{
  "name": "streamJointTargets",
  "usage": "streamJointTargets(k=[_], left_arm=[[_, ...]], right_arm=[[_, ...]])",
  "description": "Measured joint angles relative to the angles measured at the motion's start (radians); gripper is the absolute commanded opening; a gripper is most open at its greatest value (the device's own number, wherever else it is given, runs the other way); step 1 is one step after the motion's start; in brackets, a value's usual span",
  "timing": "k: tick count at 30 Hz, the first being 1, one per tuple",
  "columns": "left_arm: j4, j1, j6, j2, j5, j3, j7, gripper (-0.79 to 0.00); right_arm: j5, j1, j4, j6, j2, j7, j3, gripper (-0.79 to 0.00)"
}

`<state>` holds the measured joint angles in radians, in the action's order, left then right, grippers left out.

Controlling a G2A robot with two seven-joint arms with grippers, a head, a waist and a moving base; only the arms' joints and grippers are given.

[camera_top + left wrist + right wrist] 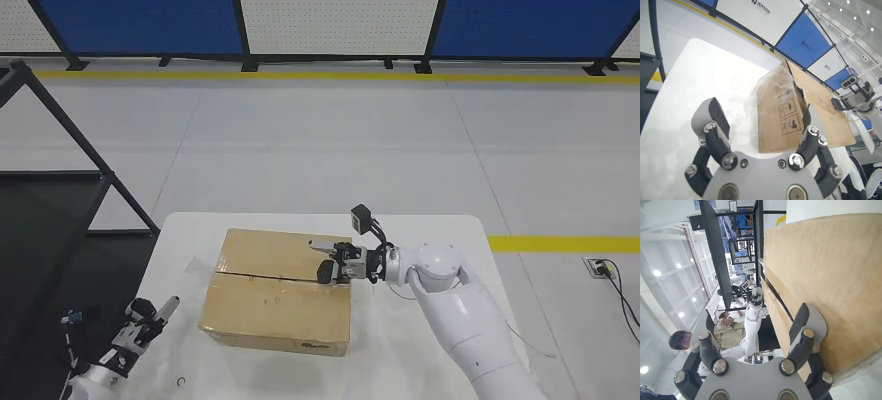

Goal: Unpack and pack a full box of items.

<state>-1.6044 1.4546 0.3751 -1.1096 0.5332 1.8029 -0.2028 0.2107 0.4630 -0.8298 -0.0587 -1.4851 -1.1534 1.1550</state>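
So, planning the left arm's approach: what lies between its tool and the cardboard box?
Bare table, seen in the top view, then clear film on the cardboard box's near end; the left tool touches neither.

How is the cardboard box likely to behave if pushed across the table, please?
Broad and flat-based, the cardboard box would probably slide, not tip. Its parted top flaps may flex under pressure. Glossy film at one end could be slippery.

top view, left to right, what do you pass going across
rack → left gripper → box → right arm → floor socket
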Motion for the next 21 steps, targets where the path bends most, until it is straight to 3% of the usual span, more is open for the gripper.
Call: streamJointTargets(k=[4,11,16,21], left_arm=[[0.058,-0.063,-0.103,0.000,0.312,-0.062,0.115,0.000],[0.179,-0.165,-0.068,0.008,0.642,-0.131,0.257,0.000],[0.290,-0.247,-0.045,0.008,0.750,-0.179,0.322,0.000],[0.385,-0.331,0.004,0.005,0.752,-0.222,0.323,0.000]], right_arm=[[0.005,-0.008,0.007,0.004,0.000,-0.001,-0.010,0.000],[0.011,-0.013,0.013,0.002,0.003,0.002,-0.018,0.000],[0.016,-0.010,0.006,0.005,0.007,0.006,-0.020,0.000],[0.020,-0.008,-0.002,0.011,0.008,0.010,-0.026,0.000]])
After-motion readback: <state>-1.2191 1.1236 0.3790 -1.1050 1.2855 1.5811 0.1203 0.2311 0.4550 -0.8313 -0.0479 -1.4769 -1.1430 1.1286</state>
